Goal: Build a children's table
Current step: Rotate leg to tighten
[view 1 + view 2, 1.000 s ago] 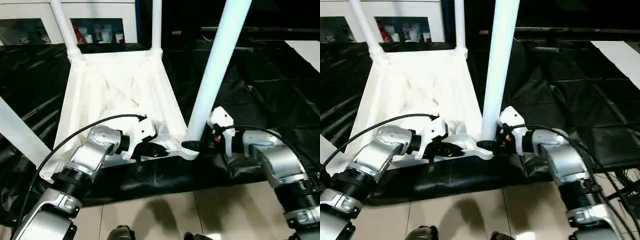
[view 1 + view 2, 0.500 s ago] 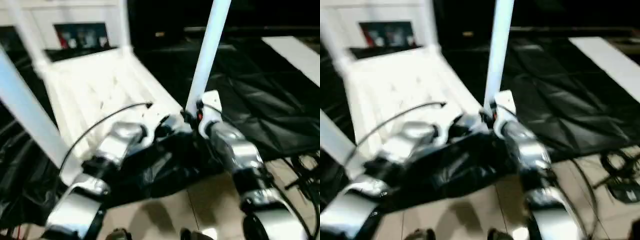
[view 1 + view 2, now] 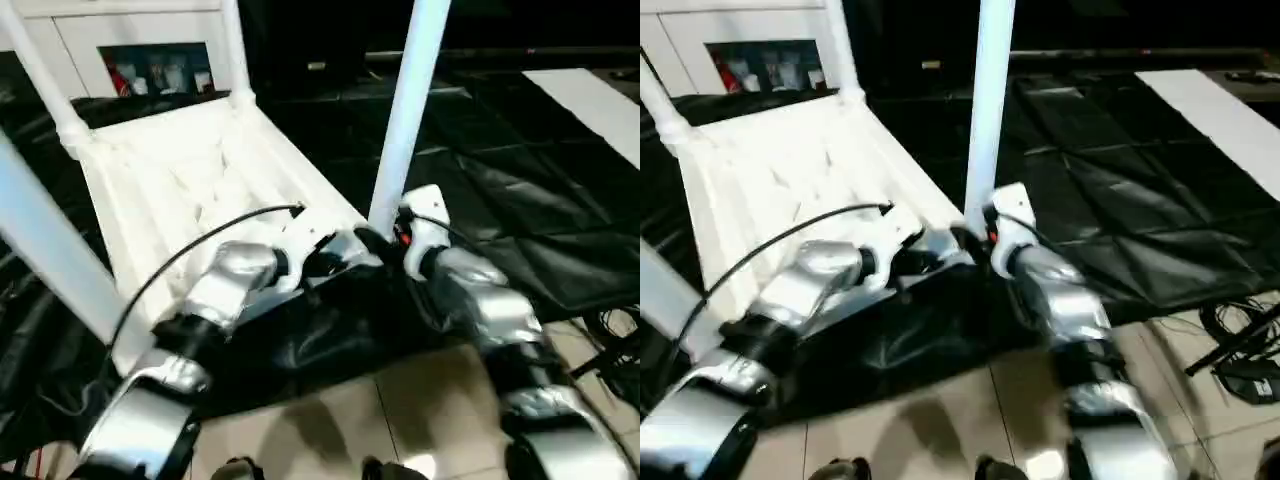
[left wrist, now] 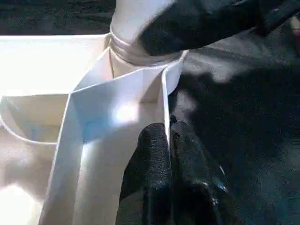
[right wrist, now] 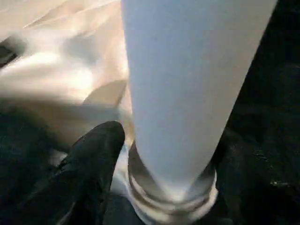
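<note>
Right now we have the tabletop [image 3: 190,190] lying upside down on the black-draped work table [image 3: 520,190], ribbed underside facing up, turned at an angle so that one corner points toward us. All four legs stand up from its corner sockets: two far legs [image 3: 232,50] near the back, one big leg [image 3: 45,250] close at our left, and the near leg [image 3: 410,100] rising from the corner right in front of us.

Both our grippers meet at that near corner. Our left gripper [image 4: 168,154] has its two black fingers [image 4: 150,159] pressed together over the thin upright rim of the tabletop, just below the socket; in the left wrist view the white rim runs straight down between them, so we are pinching the tabletop edge. Our right gripper [image 3: 385,243] sits at the base of the near leg. In the right wrist view one black finger [image 5: 96,154] lies just beside the grey ring where the leg enters the socket, and the leg stands between the fingers, so they are spread around its base; we cannot tell whether they actually touch it.

Behind the table stands a white cabinet [image 3: 150,60] with small colourful items inside. Below the table edge we see tiled floor [image 3: 420,410], and cables [image 3: 1240,340] lie at the right.
</note>
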Available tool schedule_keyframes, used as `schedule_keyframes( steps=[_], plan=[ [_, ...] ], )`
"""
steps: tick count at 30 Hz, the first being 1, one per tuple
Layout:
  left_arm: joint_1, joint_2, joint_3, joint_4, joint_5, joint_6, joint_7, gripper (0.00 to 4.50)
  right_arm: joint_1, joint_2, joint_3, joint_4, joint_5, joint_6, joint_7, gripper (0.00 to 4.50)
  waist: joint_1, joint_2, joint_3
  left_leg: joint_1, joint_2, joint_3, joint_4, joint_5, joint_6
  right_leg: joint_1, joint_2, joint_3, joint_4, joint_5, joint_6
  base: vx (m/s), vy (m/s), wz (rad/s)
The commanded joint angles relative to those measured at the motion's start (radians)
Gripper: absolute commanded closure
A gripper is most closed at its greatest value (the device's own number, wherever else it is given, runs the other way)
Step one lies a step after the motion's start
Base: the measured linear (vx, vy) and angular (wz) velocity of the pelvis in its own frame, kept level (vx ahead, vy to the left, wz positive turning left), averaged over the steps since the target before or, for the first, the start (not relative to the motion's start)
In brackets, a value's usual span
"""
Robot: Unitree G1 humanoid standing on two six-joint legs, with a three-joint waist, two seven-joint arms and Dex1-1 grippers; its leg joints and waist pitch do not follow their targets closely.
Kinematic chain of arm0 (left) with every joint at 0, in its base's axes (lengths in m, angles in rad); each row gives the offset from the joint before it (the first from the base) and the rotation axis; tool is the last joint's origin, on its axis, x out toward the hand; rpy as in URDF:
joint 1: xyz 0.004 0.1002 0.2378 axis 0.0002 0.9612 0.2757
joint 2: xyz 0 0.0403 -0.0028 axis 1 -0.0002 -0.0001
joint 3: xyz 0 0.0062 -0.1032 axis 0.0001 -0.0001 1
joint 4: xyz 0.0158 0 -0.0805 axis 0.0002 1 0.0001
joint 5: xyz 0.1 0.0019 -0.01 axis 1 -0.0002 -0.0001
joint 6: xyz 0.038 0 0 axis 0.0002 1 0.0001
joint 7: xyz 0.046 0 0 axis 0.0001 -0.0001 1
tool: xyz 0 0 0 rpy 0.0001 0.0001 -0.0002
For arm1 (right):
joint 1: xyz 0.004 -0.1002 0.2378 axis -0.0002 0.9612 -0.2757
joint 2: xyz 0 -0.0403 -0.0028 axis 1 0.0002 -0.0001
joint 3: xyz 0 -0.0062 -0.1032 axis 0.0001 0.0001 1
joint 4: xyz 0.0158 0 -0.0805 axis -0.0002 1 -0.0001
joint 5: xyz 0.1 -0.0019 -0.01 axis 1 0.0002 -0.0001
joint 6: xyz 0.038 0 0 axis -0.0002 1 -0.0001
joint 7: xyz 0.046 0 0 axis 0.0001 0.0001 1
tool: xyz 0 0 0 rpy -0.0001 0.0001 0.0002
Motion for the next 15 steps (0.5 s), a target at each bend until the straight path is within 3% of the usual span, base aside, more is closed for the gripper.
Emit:
schedule_keyframes(
  steps=[1, 2, 6, 8, 9, 11, 15],
  plan=[
    [-0.011, -0.027, -0.041, -0.079, -0.054, -0.055, -0.094, 4.5, 0.021, 0.018, 0.103, -0.029, 0.026, 0.03, 0.125, 1.42, 0.008, -0.003, -0.07, 0.016, 0.011, 0.006, -0.061, -0.32, 0.04, 0.046, -0.033, 0.025, -0.068, -0.282, -0.201, 0.052, -0.008, 0.02],
    [0.005, -0.011, -0.051, -0.104, -0.065, -0.051, -0.136, 4.5, 0.029, -0.009, 0.114, -0.045, 0.026, 0.032, 0.162, 1.42, 0.011, -0.006, -0.075, 0.017, 0.012, 0.008, -0.058, -0.308, 0.043, 0.049, -0.034, 0.024, -0.065, -0.272, -0.209, 0.0, 0.0, 0.0],
    [0.045, 0.039, -0.081, -0.17, -0.088, -0.026, -0.252, 4.5, 0.052, -0.089, 0.146, -0.093, 0.032, 0.044, 0.286, 1.42, 0.025, 0.0, -0.08, 0.02, 0.018, 0.011, -0.052, -0.242, 0.06, 0.051, -0.029, 0.025, -0.048, -0.147, -0.254, 0.0, 0.0, 0.0],
    [0.059, 0.058, -0.094, -0.193, -0.094, -0.021, -0.291, 4.5, 0.056, -0.114, 0.156, -0.107, 0.036, 0.052, 0.328, 1.42, 0.032, -0.001, -0.081, 0.019, 0.017, 0.011, -0.051, -0.221, 0.065, 0.054, -0.027, 0.023, -0.041, -0.117, -0.257, 0.0, 0.0, 0.0],
    [0.07, 0.072, -0.102, -0.212, -0.097, -0.01, -0.315, 4.5, 0.058, -0.129, 0.164, -0.114, 0.034, 0.057, 0.352, 1.42, 0.035, 0.0, -0.082, 0.024, 0.018, 0.014, -0.049, -0.229, 0.067, 0.051, -0.028, 0.024, -0.041, -0.115, -0.263, 0.0, 0.0, 0.0],
    [0.076, 0.079, -0.104, -0.222, -0.096, -0.005, -0.323, 4.5, 0.057, -0.135, 0.168, -0.116, 0.03, 0.06, 0.364, 1.56, 0.036, -0.003, -0.081, 0.022, 0.017, 0.015, -0.05, -0.235, 0.065, 0.052, -0.03, 0.024, -0.042, -0.137, -0.264, 0.0, 0.0, 0.0],
    [0.074, 0.079, -0.096, -0.214, -0.081, -0.006, -0.301, 4.5, 0.052, -0.132, 0.175, -0.112, 0.036, 0.067, 0.378, 1.96, 0.04, -0.005, -0.079, 0.026, 0.018, 0.015, -0.053, -0.286, 0.039, 0.047, -0.035, 0.028, -0.052, -0.243, -0.237, 0.0, 0.0, 0.0]
  ],
)
